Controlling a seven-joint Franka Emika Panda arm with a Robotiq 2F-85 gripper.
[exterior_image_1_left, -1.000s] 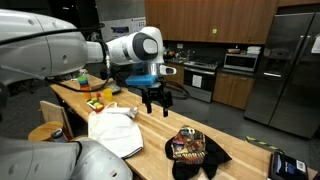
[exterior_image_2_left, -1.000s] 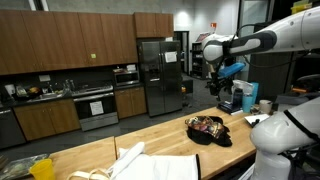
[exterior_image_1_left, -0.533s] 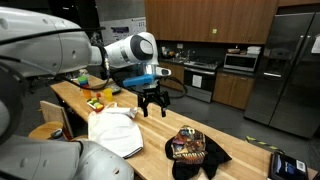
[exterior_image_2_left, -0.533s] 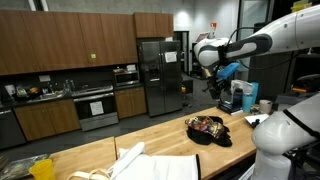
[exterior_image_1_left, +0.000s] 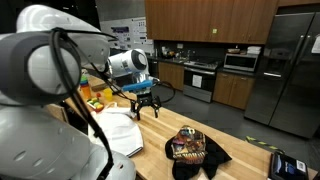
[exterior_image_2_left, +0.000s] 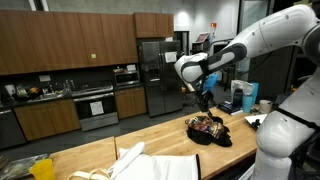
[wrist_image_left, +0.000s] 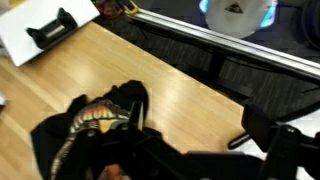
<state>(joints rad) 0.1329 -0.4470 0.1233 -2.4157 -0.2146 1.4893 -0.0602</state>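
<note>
Black cloth (exterior_image_1_left: 192, 150) with patterned piece on top lies crumpled on wooden table (exterior_image_1_left: 156, 130), visible in both exterior views and filling lower wrist view. Tool (exterior_image_1_left: 147, 109) hangs above table near black cloth, apart from it. Fingers spread, released, holding nothing. White cloth (exterior_image_1_left: 113, 130) lies beside.

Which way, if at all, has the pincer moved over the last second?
Yes. The pincer has come left and down, away from the blue appliance, closer above the dark bundle on the counter.
</note>
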